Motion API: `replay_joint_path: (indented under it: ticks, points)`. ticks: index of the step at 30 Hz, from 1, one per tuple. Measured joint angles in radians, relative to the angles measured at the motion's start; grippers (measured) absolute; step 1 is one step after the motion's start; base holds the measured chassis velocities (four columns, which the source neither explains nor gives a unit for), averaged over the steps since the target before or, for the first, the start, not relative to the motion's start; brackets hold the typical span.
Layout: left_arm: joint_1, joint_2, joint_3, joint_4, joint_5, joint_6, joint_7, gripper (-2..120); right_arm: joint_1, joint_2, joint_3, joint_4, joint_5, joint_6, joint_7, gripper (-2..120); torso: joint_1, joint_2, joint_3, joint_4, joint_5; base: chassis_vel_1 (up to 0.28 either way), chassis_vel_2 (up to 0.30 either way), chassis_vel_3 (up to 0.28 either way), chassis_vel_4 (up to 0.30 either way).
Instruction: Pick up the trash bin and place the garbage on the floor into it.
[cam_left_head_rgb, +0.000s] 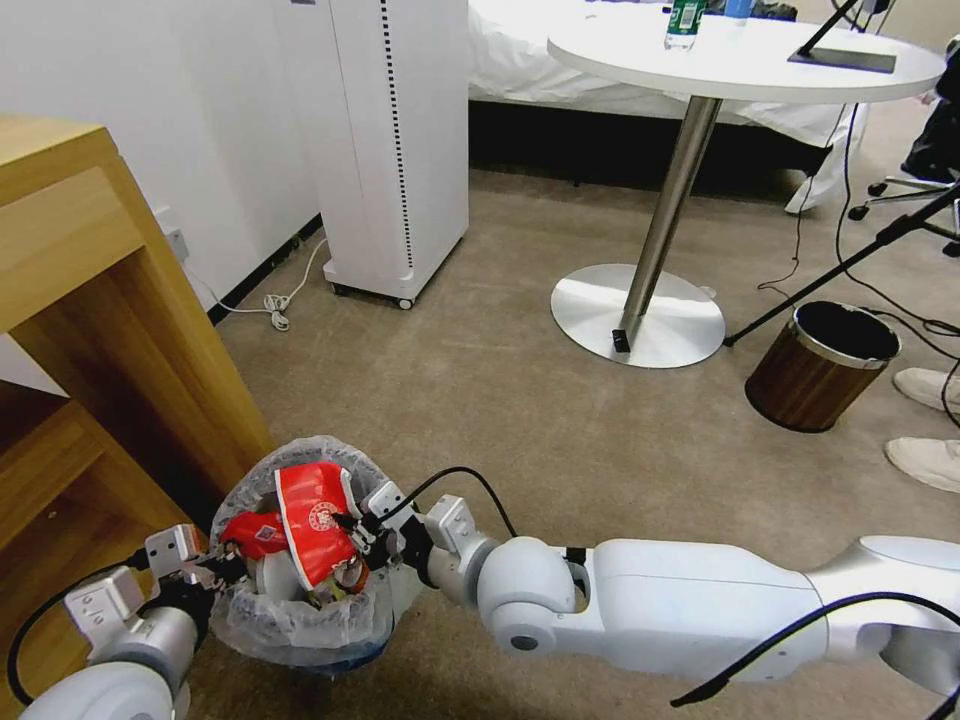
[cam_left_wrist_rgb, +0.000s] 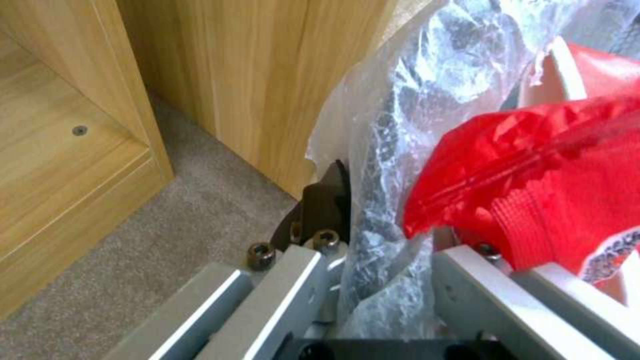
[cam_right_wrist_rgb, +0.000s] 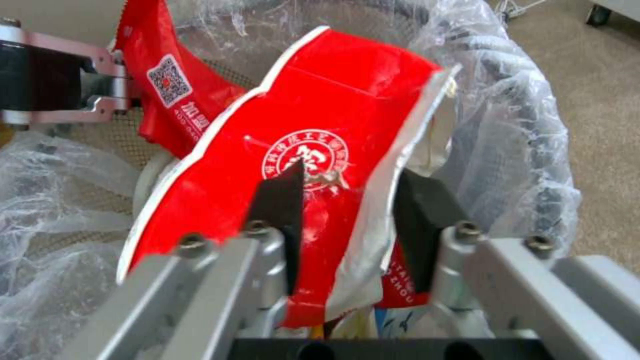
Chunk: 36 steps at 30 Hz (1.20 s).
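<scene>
Robot drops a flattened red cup into its handheld bin

The left gripper (cam_left_head_rgb: 205, 570) is clamped on the near rim of the bin (cam_left_head_rgb: 300, 620), one finger (cam_left_wrist_rgb: 327, 200) outside the crinkled liner and one inside, holding the bin just off the carpet (cam_left_head_rgb: 560, 420) beside the wooden shelf (cam_left_head_rgb: 90, 330). The right gripper (cam_left_head_rgb: 352, 532) reaches in over the opposite rim, its fingers (cam_right_wrist_rgb: 283, 197) parted on either side of the red paper cup (cam_right_wrist_rgb: 293, 150), which stands on edge atop other litter, a red wrapper (cam_right_wrist_rgb: 167, 85) beside it. By the look of it this is the release step: the cup is in the bin but may not be free of the fingers. The next move calls for lifting the right gripper straight out without snagging cup or liner, while the left keeps the bin level.
</scene>
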Motion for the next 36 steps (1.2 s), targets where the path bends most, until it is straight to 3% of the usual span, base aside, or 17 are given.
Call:
replay_joint_path:
  ticks: [7, 9, 11, 18, 27, 36]
  points:
    - [-0.001, -0.002, 0.002, 0.003, 0.0, 0.0, 0.0, 1, -0.002, -0.005, 0.004, 0.006, -0.021, 0.032, -0.034, 59, 0.0, 0.0, 0.0, 0.0, 0.0, 0.0, 0.0, 0.0, 0.0]
    - [-0.001, -0.002, 0.002, 0.003, 0.0, 0.0, 0.0, 1, -0.002, -0.005, 0.004, 0.006, -0.021, 0.032, -0.034, 59, 0.0, 0.0, 0.0, 0.0001, 0.0, 0.0, 0.0, 0.0, 0.0]
    - [-0.001, 0.0, -0.001, 0.003, 0.0, 0.0, 0.0, 1, -0.009, -0.014, 0.009, 0.008, -0.052, 0.082, -0.085, 75, 0.0, 0.0, 0.0, 0.0, 0.0, 0.0, 0.0, 0.0, 0.0]
    - [-0.002, 0.005, -0.001, 0.01, -0.001, 0.0, -0.001, 1, -0.037, -0.051, 0.023, 0.027, -0.092, 0.15, -0.152, 97, 0.0, 0.0, 0.0, 0.0, 0.0, 0.0, 0.0, 0.0, 0.0]
    - [-0.005, 0.004, 0.003, 0.018, 0.0, 0.0, -0.001, 1, -0.061, -0.081, 0.044, 0.05, -0.123, 0.186, -0.16, 100, 0.0, 0.0, 0.0, 0.0001, 0.0, 0.0, 0.0, 0.0, 0.0]
    - [0.003, 0.004, -0.006, 0.015, 0.001, 0.0, -0.001, 1, -0.141, -0.127, 0.211, 0.1, -0.177, 0.301, -0.188, 100, 0.0, 0.0, 0.0, -0.0001, -0.0001, 0.0, 0.0, 0.0, 0.0]
